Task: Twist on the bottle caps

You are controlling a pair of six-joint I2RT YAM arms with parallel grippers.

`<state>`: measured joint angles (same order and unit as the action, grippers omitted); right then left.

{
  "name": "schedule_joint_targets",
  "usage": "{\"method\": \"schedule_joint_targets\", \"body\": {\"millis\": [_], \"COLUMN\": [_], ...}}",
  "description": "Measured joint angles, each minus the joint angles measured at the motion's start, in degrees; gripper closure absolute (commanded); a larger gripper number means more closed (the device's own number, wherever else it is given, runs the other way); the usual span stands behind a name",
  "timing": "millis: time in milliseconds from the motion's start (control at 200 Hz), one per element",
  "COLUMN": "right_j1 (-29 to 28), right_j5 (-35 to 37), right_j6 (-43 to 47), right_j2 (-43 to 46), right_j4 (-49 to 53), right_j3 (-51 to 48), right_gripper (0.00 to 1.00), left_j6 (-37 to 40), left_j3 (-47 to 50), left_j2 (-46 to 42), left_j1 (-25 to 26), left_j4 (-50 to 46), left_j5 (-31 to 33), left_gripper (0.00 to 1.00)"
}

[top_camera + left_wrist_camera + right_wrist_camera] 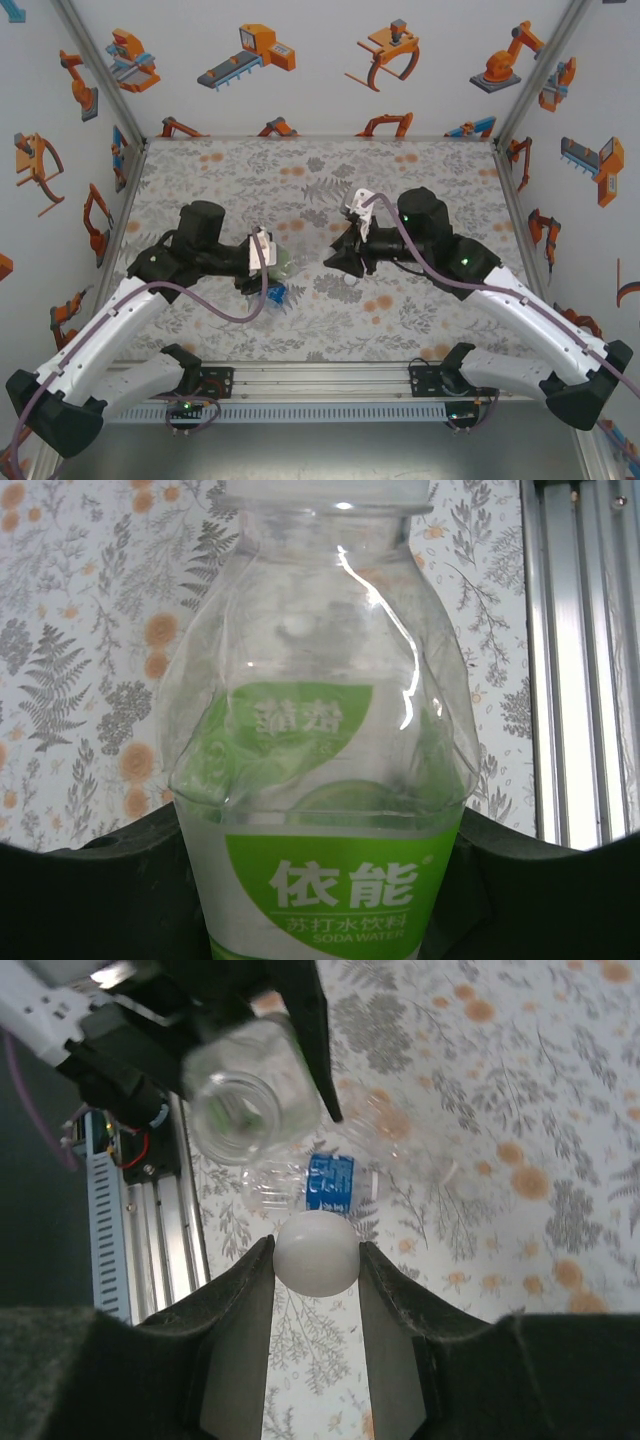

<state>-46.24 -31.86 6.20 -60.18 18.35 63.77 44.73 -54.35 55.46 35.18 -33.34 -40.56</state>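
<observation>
Bottle cap (317, 1252) in right tool (316, 1254) — greenish bottle (320, 760) in left tool (315, 825)

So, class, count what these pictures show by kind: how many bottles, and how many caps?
Bottles: 3 (green-label bottle, blue-label bottle, plain clear bottle, faint)
Caps: 1 (white cap)
Total: 4

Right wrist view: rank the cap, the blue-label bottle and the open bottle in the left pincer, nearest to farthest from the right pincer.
1. The cap, clamped in the right pincer.
2. The open bottle, upper left, its mouth as large as the cap.
3. The blue-label bottle, centre, small, lying on the table.
</observation>
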Motion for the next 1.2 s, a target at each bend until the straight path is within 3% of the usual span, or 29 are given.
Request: {"method": "schedule_joint_targets", "body": {"millis": [381, 1202], "right_j1": [-3.19, -8.55], "right_j5": [-8.63, -6.82], "right_j6": [16.44, 30.01], "right_j2": [-3.58, -9.55], "right_j4": [-1.09, 8.63], "right_j3": [2.36, 10.47], "right_gripper": [0.97, 1.00], "left_j6": [1.29, 1.53], "left_j3": [1.25, 1.60], "left_j2": [0.07, 0.07], "left_j1": [0.04, 0.15], "left_j4": [-1.49, -4.63], "left_j5": [-1.09, -2.86], "left_gripper": [1.00, 1.00]}}
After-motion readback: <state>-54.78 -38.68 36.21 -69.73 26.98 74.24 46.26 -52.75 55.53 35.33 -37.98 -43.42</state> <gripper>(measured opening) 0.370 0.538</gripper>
